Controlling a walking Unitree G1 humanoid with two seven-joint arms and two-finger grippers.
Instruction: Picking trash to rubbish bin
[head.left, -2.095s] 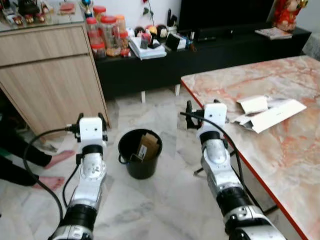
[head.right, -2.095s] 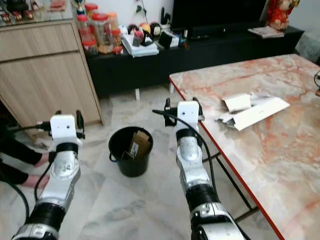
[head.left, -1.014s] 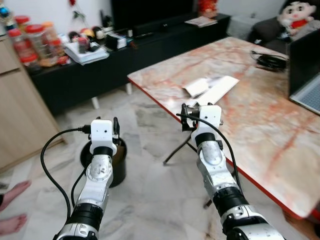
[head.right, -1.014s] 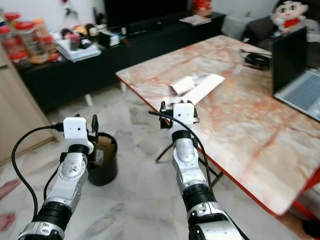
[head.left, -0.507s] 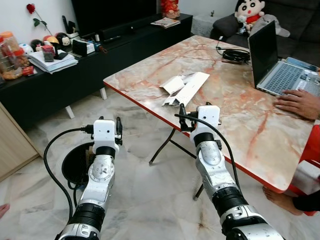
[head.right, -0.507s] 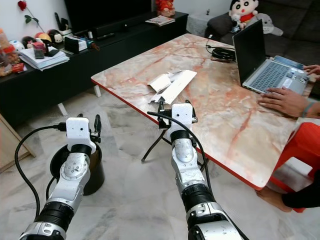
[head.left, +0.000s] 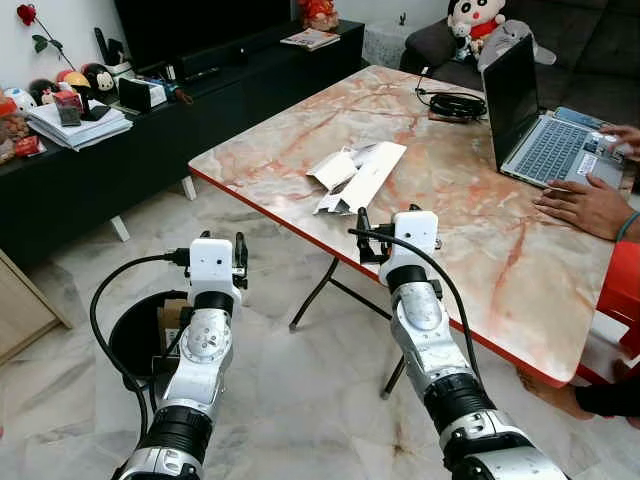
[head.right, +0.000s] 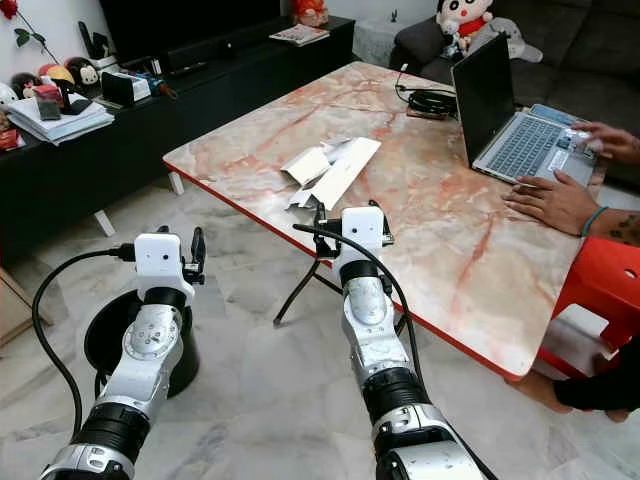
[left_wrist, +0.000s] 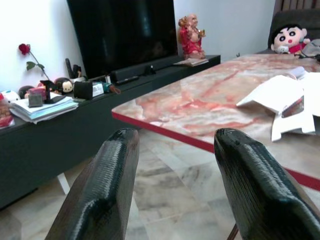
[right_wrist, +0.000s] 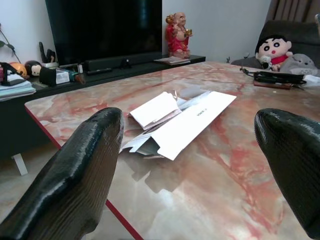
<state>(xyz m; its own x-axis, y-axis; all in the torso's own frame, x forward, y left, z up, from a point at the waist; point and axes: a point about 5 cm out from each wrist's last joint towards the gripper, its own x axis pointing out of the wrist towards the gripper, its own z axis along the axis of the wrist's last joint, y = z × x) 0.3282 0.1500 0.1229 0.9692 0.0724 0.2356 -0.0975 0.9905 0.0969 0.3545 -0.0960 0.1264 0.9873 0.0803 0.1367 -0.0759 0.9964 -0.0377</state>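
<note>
The marble surface (head.left: 470, 170) with its red edge fills the head view from 12 to 3 o'clock. At about 9 o'clock the long black TV cabinet (head.left: 150, 110) runs along the wall, carrying a stack of papers (head.left: 75, 118). A black rubbish bin (head.right: 100, 335) stands on the tiled floor at 8 o'clock, partly behind the left arm. An open laptop (head.left: 540, 120) sits at 2 o'clock, a person's hand (head.left: 585, 205) resting just beside it. The trash, a torn white cardboard package (head.left: 355, 175), lies flat near the surface's near edge at 12 o'clock. The right gripper (right_wrist: 190, 150) is raised just short of that edge, fingers spread wide and empty, aimed at the package. The left gripper (left_wrist: 175, 150) is raised over the floor near the bin, fingers apart, holding nothing.
</note>
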